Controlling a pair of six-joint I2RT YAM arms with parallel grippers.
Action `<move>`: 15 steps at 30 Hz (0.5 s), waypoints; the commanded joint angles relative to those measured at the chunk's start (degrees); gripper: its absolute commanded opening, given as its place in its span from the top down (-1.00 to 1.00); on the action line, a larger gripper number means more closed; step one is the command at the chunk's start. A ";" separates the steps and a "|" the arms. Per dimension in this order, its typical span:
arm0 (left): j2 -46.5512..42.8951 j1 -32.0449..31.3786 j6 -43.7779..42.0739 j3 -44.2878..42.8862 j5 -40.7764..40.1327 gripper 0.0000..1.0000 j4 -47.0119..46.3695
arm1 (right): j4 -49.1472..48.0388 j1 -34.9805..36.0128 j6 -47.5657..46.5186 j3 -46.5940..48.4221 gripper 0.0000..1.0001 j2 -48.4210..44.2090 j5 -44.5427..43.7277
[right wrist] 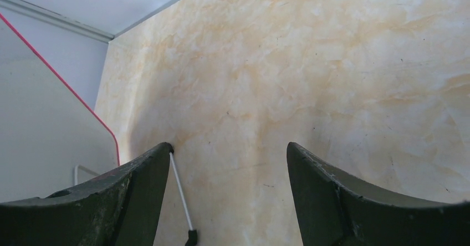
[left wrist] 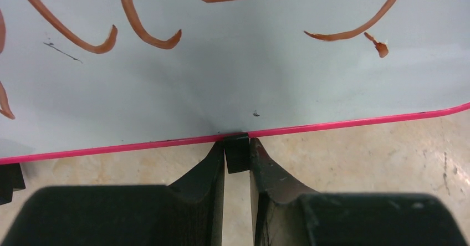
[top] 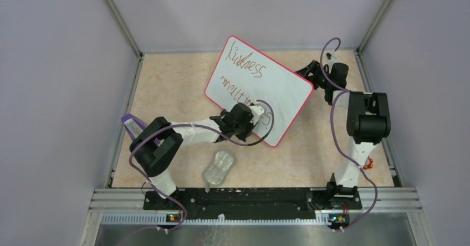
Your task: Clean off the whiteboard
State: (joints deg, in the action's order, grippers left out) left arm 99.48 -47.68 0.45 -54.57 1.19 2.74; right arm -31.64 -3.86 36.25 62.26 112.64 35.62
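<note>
1. From above, the whiteboard [top: 258,88] is pictured mid-table, its handwriting [top: 248,63] unerased, the wiping pad [top: 219,167] lying apart.
2. At the left wrist, the left gripper [left wrist: 237,146] is seen clamped on the whiteboard's black foot [left wrist: 237,157].
3. At the right wrist, the right gripper [right wrist: 228,146] is held wide apart, empty.

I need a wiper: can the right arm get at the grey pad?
Probably yes: the right hand is open and empty, and the pad lies uncovered on the table, though nearer the left arm.

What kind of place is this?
Probably a robot test booth. Plain walls box in a table, and a left arm and a right arm are bolted to a black rail.
</note>
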 commanded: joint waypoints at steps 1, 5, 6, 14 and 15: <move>-3.14 -2.50 2.88 6.21 8.10 1.00 9.20 | -1.79 -0.54 0.01 -0.01 -0.50 -2.33 0.09; -6.91 -2.68 4.74 9.01 8.60 1.00 8.34 | -3.30 -0.54 1.13 0.02 -0.50 -2.02 1.63; -7.42 -2.68 5.29 9.45 8.65 1.00 8.13 | -3.58 -0.54 1.34 -0.06 -0.50 -1.92 1.79; -8.69 -2.68 9.53 11.63 7.70 1.00 9.47 | -2.97 -0.54 1.04 -0.28 -0.50 -2.42 1.29; -8.95 -2.68 10.06 11.86 7.47 1.00 9.47 | -2.94 -0.54 1.08 -0.28 -0.50 -2.40 1.34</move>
State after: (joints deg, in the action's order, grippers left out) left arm 91.48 -49.28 5.06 -45.98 4.51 3.38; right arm -31.77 -3.88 37.36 62.26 112.64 36.27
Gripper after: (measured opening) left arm 0.230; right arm 0.751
